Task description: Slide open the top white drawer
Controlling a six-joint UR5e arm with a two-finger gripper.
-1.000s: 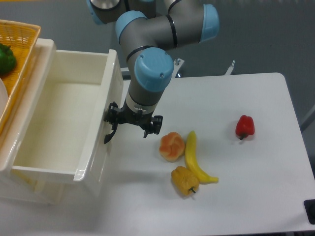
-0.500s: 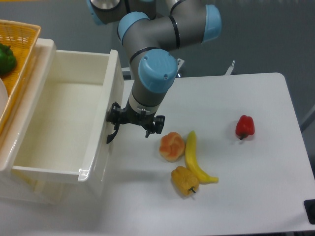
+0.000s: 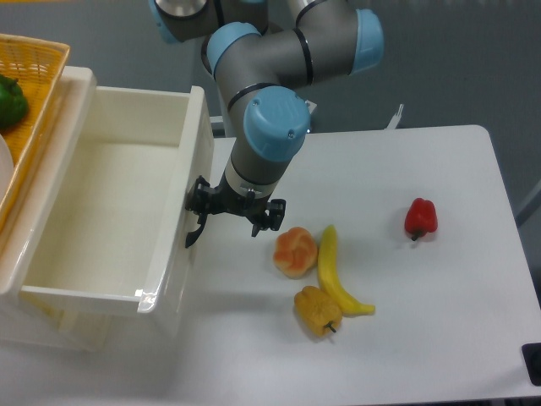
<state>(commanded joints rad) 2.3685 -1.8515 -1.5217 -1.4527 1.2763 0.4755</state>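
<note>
So the top white drawer [image 3: 101, 220] was sitting at the left of the table, pulled a long way out of its cabinet, whole inside of the box on show and nothing visible in it. Compared with a second earlier, its front panel had crept a bit further right, so the pull was clearly still going.

The gripper [image 3: 232, 216] was right up against the drawer front where the black handle [image 3: 196, 230] curves down, and it had drifted right along with the drawer. The fingers weren't clamped on the handle, just hooked behind it.

I'd say the job was basically done, maybe a last bit of travel left.

Just right of the gripper: an orange-ish round bread roll, a banana [image 3: 336, 277] and a yellow pepper [image 3: 317, 310], none of them shifted. Red pepper [image 3: 420, 217] was further right. A wicker basket [image 3: 34, 101] with a green pepper [image 3: 12, 100] sat at the far left.
</note>
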